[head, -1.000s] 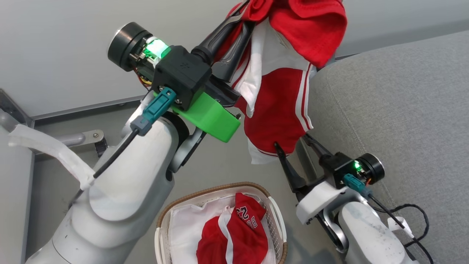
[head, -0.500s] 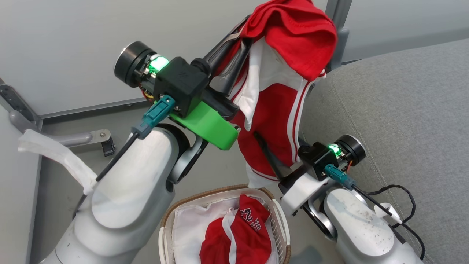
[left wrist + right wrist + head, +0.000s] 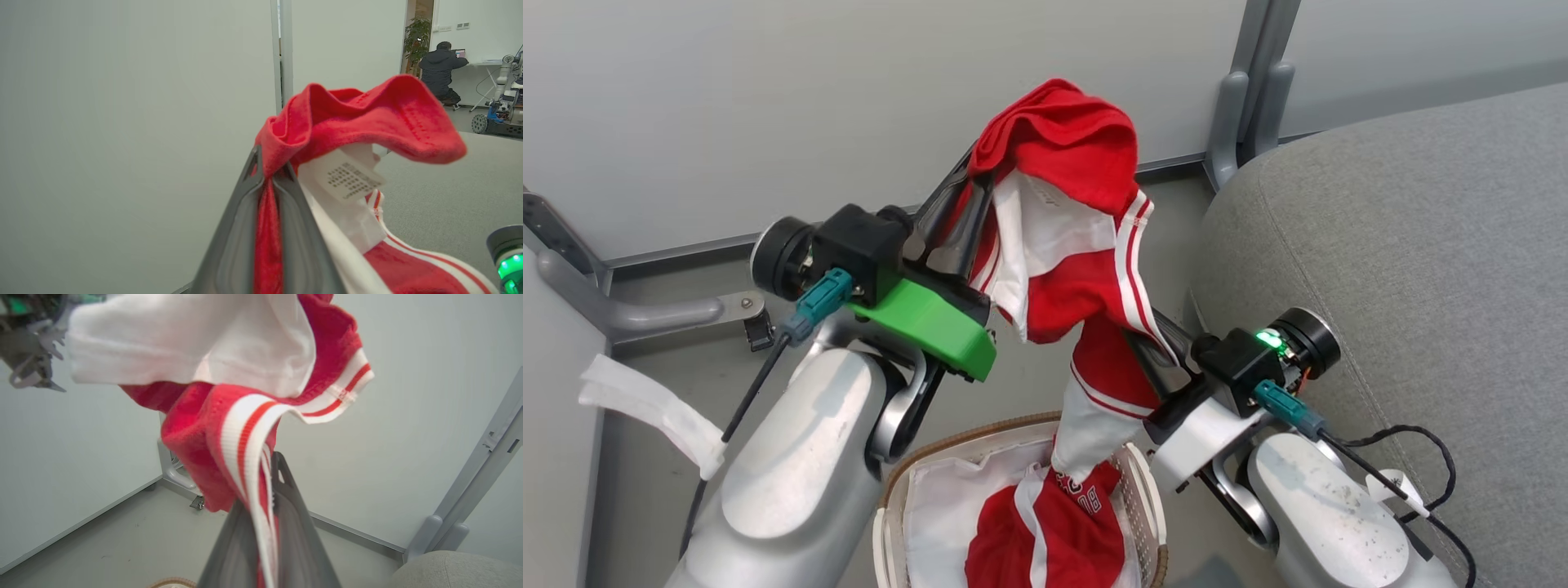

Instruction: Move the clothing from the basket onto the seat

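The red sports garment with white stripes and white lining (image 3: 1086, 269) hangs in the air above and slightly behind the oval white perforated plastic basket with a brown woven rim (image 3: 931, 457). It is strung between both arms. The left gripper (image 3: 960, 204) is clamped shut on a bunched red fold at the top, which the left wrist view shows pinched between its fingers (image 3: 245, 228). The right gripper (image 3: 1156, 339) is closed on the striped edge lower down. The cloth's long axis therefore runs from the upper grip down and to the robot's right, and a white hem dangles on into the basket. That hem appears to brush the second red garment with dark numerals (image 3: 1045, 531) lying on the white liner (image 3: 939, 506), though contact is hard to confirm. The large grey fabric-upholstered seat cushion (image 3: 1380, 269) lies to the robot's right of the hanging garment, just beside the right gripper. That arm is the nearer one, but the carry looks to be a lowering into the basket with the hem going in first
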Tool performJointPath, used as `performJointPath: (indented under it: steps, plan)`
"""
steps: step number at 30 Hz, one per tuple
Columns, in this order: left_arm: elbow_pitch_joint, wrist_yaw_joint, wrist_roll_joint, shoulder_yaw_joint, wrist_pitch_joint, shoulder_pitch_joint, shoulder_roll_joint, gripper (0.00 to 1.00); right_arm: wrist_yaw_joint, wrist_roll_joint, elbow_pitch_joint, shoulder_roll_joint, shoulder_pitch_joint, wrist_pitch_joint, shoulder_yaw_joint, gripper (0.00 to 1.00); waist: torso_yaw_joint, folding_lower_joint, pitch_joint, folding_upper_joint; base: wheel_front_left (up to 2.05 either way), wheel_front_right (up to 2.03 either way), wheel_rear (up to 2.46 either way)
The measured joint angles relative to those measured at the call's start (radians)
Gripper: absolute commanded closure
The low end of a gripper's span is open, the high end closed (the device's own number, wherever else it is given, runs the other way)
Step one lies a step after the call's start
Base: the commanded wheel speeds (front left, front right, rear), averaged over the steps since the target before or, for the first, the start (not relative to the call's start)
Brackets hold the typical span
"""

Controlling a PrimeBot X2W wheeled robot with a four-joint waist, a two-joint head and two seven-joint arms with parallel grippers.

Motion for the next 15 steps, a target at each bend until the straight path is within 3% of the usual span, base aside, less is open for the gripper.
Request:
performJointPath:
  steps: [2,4,15]
  plan:
    - [0.032,-0.002,-0.011,0.004,-0.029,0.02,-0.004,0.56,0.0,-0.002,-0.019,0.0,0.006,0.0,-0.011,1.0,-0.002,0.0,0.002,0.0,0.0,0.0,0.0]
    - [0.063,-0.01,-0.023,0.002,-0.054,0.038,-0.008,0.0,0.0,-0.003,-0.036,0.001,0.007,0.0,-0.024,1.0,-0.004,0.0,0.005,0.0,0.0,0.0,0.0]
    - [0.203,-0.053,-0.049,-0.019,-0.136,0.149,-0.047,0.0,0.0,-0.007,-0.101,0.013,0.024,0.0,-0.089,1.0,-0.012,0.0,0.026,0.0,0.0,0.0,0.0]
